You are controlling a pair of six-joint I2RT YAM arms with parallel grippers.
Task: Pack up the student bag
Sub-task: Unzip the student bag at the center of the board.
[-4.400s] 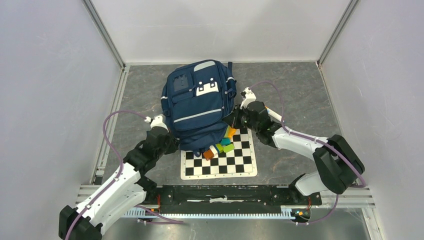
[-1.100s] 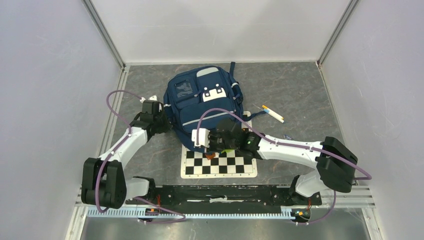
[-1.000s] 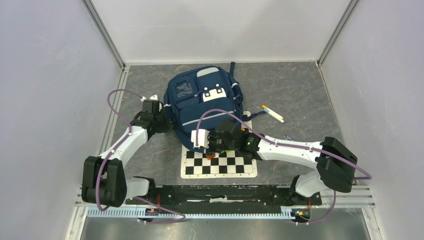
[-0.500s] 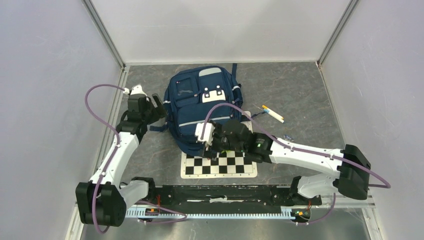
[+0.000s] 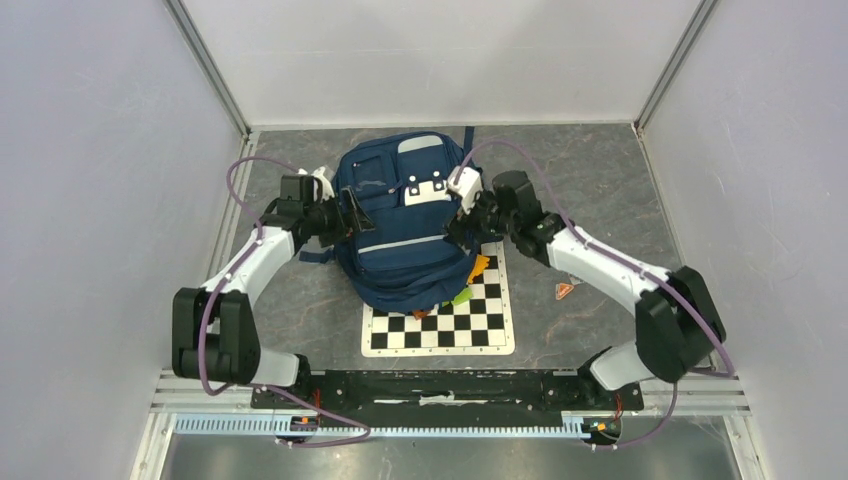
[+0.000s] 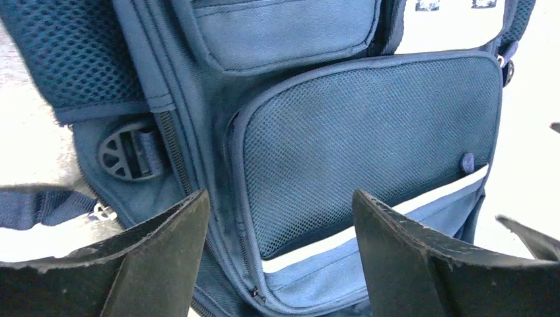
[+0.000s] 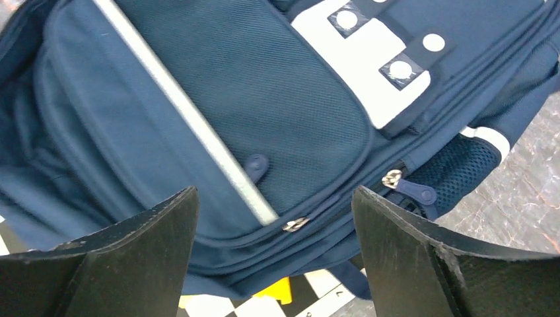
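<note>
Overhead and wrist views of the packing cell. The bag (image 5: 400, 225) lies front-up in the middle of the grey table (image 5: 590, 180), its near end overlapping the far edge of the checkerboard (image 5: 440, 328). On its front are a white patch (image 5: 425, 188) and a grey stripe (image 5: 400, 243). The left gripper (image 5: 350, 213) is at the bag's left flank and the right gripper (image 5: 460, 220) at its right flank, the two arms reaching in from either side. In the left wrist view the left gripper (image 6: 277, 205) has its jaws spread wide with nothing clamped. Beyond them are a mesh pocket (image 6: 370, 152), a buckle (image 6: 129, 152) and a strap (image 6: 39, 205). In the right wrist view the right gripper (image 7: 274, 195) is likewise spread wide and holds nothing. The patch (image 7: 360, 63), the stripe (image 7: 185, 109) and a zipper pull (image 7: 409, 188) fill the space between its fingers. Whether either gripper's fingertips touch the fabric cannot be told. An orange piece (image 5: 478, 267) and a green piece (image 5: 461, 296) show at the bag's near right edge, on the checkerboard. A small orange item (image 5: 565, 290) lies on the table just right of the checkerboard, apart from the bag.
</note>
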